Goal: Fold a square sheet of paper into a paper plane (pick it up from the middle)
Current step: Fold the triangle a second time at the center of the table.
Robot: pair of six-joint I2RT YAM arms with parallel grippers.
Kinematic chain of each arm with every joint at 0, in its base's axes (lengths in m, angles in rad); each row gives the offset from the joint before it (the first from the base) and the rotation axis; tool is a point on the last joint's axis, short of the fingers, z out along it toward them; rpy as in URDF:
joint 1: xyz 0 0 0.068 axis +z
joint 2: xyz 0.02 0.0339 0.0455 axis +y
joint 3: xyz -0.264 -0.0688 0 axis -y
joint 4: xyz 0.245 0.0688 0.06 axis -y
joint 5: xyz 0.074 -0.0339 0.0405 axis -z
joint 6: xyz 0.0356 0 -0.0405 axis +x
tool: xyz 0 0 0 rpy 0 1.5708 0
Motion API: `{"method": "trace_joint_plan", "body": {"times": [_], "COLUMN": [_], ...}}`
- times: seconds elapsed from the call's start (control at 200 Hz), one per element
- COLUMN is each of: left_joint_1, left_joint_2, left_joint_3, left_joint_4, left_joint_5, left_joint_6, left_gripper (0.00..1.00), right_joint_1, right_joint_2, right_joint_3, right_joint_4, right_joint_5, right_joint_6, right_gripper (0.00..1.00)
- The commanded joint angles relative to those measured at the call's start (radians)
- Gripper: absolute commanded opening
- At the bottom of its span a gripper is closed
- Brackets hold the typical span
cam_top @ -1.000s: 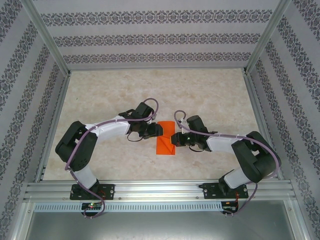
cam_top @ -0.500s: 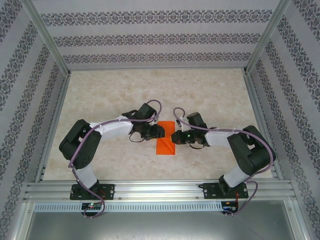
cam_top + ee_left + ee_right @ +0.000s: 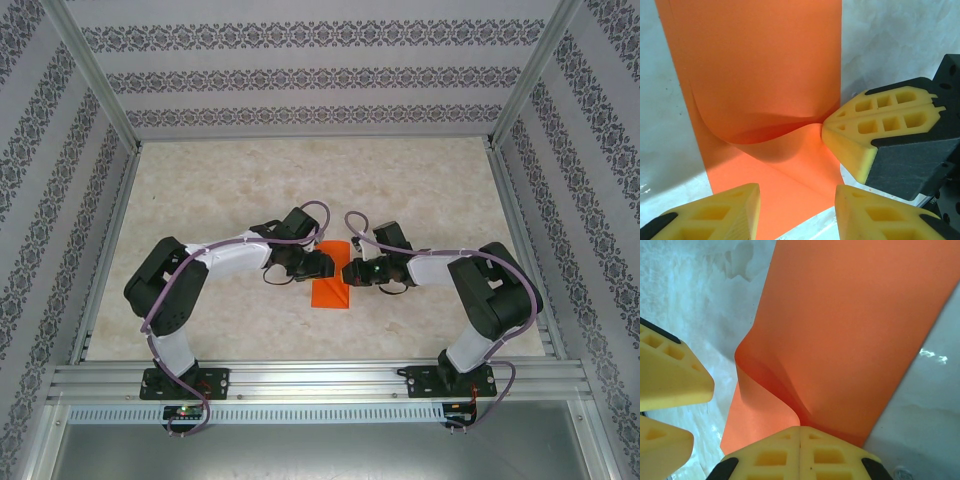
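While pinched at its edge in the closed right gripper, square sheet of paper beneath spread left gripper.

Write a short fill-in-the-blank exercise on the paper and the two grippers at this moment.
The paper lying between the arms is ____ in colour.
The right gripper is ____ on the paper's lifted edge.
The left gripper stands over the paper with its jaws ____.
Missing words: orange; shut; open.
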Motion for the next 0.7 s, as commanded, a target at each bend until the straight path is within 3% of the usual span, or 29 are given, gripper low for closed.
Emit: {"method": "trace_joint_plan", "body": {"times": [0.0,0.694], "left_joint_1": [-0.019,-0.036], "left_joint_2": [0.016,0.048], "left_joint_3": [0.034,0.064], "left_joint_4": [-0.025,-0.022], "left_joint_5": [0.006,-0.001], "left_joint_6": [0.021,0.009], "left_gripper": [0.45,0.42], "right_joint_1": [-0.01,-0.014], "right_joint_2": [0.006,0.032], "right_joint_3": [0.023,0.037], "right_joint_4": [0.012,0.001], "right_joint_5": [-0.024,0.003], "right_joint_6": [-0.029,-0.032], "right_gripper": [0.03,0.04]}}
